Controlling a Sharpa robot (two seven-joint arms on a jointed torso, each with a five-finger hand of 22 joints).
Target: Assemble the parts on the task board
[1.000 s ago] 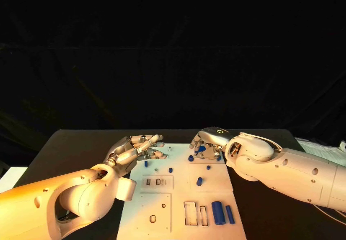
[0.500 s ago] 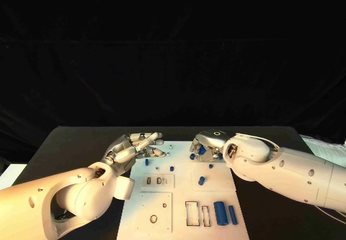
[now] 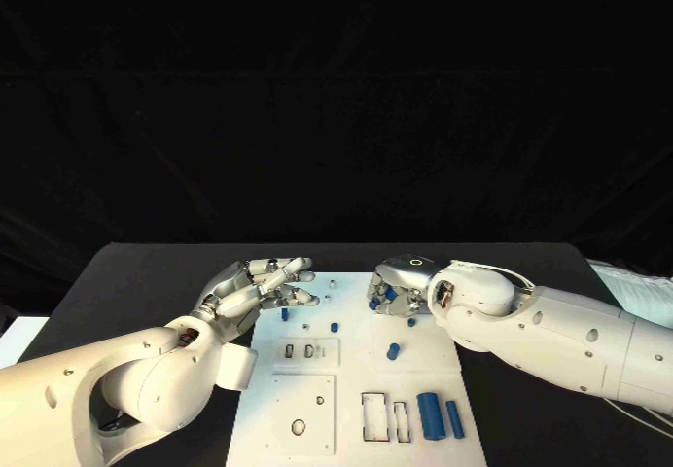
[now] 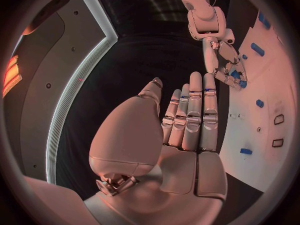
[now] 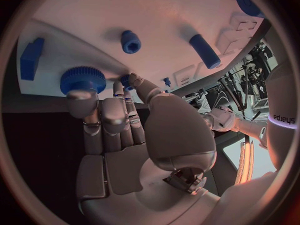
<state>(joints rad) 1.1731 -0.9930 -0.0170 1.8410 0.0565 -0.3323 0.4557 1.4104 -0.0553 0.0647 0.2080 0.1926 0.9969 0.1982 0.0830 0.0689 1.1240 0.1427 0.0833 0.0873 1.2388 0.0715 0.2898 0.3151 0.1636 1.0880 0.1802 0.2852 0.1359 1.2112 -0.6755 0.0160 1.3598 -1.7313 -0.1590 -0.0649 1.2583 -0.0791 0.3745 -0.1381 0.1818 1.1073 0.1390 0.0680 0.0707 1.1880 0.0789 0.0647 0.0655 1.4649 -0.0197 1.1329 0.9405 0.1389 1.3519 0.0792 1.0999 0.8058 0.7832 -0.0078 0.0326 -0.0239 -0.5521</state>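
A: Right hand [image 3: 397, 292] is being kept at the upper centre of the task board [image 3: 351, 409]. Reason?

B: A blue knurled part [image 5: 82, 79] is being touched by its fingertips [image 5: 80, 96]; a firm grip can't be confirmed, likely being worked for seating.

A: Left hand [image 3: 263, 285]?

B: Being held empty, fingers straight, at the board's upper-left edge. Probably being kept clear.

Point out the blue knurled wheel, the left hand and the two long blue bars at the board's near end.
blue knurled wheel [image 5: 83, 79], right wrist view, its ridged rim.
left hand [image 3: 266, 283], head view, middle of the hand.
two long blue bars [image 3: 431, 414], head view, the thicker bar's middle.
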